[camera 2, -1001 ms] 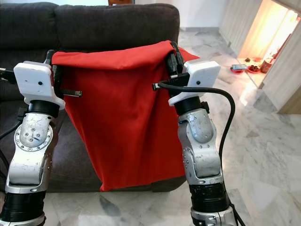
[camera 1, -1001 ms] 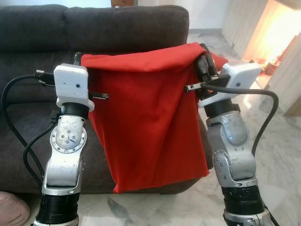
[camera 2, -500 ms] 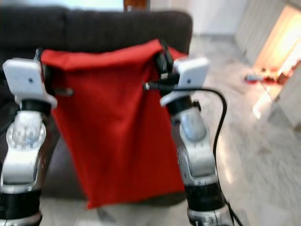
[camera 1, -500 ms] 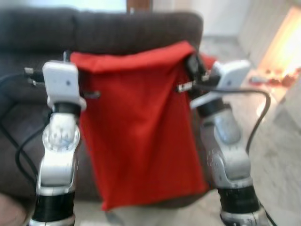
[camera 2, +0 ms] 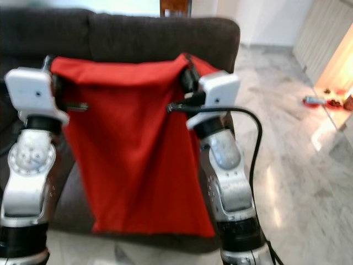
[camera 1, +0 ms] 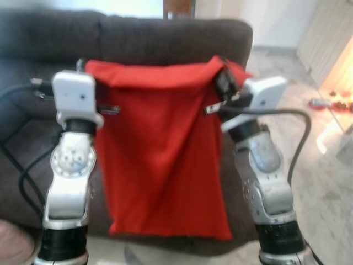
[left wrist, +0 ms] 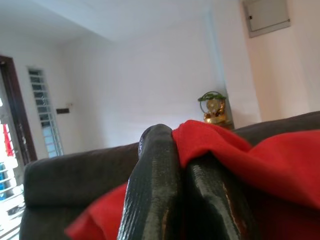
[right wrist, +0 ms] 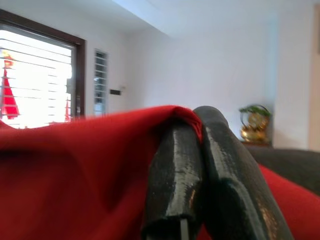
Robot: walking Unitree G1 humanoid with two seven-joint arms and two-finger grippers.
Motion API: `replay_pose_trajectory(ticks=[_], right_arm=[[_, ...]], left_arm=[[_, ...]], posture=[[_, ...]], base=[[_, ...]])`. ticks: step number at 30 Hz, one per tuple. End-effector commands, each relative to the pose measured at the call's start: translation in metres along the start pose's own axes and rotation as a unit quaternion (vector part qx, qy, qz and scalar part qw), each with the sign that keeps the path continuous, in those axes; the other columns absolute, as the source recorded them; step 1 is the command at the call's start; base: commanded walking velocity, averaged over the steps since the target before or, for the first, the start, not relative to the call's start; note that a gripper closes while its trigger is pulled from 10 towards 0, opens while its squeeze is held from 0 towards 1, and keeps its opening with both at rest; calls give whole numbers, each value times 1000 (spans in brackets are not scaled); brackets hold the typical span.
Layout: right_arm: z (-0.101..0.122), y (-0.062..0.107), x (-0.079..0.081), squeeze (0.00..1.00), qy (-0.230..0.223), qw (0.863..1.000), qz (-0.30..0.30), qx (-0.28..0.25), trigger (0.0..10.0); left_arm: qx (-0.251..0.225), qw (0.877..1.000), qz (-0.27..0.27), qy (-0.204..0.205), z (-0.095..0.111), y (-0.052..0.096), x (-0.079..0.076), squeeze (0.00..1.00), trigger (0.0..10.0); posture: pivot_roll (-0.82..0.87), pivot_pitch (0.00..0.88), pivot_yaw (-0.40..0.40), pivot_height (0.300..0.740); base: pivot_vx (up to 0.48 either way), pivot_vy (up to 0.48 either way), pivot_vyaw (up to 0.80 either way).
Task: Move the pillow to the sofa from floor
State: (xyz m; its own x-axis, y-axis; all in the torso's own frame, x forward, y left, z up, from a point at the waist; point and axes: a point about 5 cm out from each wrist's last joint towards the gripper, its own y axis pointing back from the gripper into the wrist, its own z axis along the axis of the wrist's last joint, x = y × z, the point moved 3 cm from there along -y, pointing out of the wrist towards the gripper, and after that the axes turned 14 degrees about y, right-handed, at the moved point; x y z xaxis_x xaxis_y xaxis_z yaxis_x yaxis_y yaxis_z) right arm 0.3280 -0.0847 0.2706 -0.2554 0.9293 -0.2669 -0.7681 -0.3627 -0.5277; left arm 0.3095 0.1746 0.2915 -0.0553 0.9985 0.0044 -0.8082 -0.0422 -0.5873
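Red fabric everywhere, basically: the pillow (camera 1: 165, 160) hangs limp like an empty cover, held up by its top corners in front of the dark grey sofa (camera 1: 165, 41), clear of the marble floor (camera 2: 298, 182). The left gripper (left wrist: 175, 185) is pinched tight on one corner, fingers pressed together with cloth between them, and the right gripper (right wrist: 205, 175) is clamped the same way on the other corner. So the lift looks done and this is the carry stage. Next up, I'd guess, it needs to step closer, get it over the seat cushion and let go. No containers around to speak of.
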Motion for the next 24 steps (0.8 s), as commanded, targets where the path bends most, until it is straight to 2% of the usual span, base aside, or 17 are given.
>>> replay_pose_trajectory(ticks=[1,17,19,23,24], right_arm=[[20,-3,-10,0,5,999,-17,-39,10000],[16,-3,-10,0,3,999,-16,-32,10000],[14,-2,-11,0,2,999,-18,-27,10000],[13,-2,-11,0,2,1000,-19,-25,10000],[10,-1,-10,0,0,1000,-17,-20,10000]], left_arm=[[-41,999,-23,8,19,-3,-13,0,10000],[-31,999,-28,10,15,-2,-15,0,10000],[2,998,-62,17,4,-1,-25,0,10000],[13,997,-81,12,0,1,-30,0,10000],[29,995,-89,29,-5,4,-33,0,10000]], posture=[[22,8,-5,740],[22,3,-7,740],[23,3,-7,740],[23,3,-7,740],[23,3,-6,740]], base=[[307,0,0],[306,0,0],[152,0,0],[0,0,0],[0,0,0]])
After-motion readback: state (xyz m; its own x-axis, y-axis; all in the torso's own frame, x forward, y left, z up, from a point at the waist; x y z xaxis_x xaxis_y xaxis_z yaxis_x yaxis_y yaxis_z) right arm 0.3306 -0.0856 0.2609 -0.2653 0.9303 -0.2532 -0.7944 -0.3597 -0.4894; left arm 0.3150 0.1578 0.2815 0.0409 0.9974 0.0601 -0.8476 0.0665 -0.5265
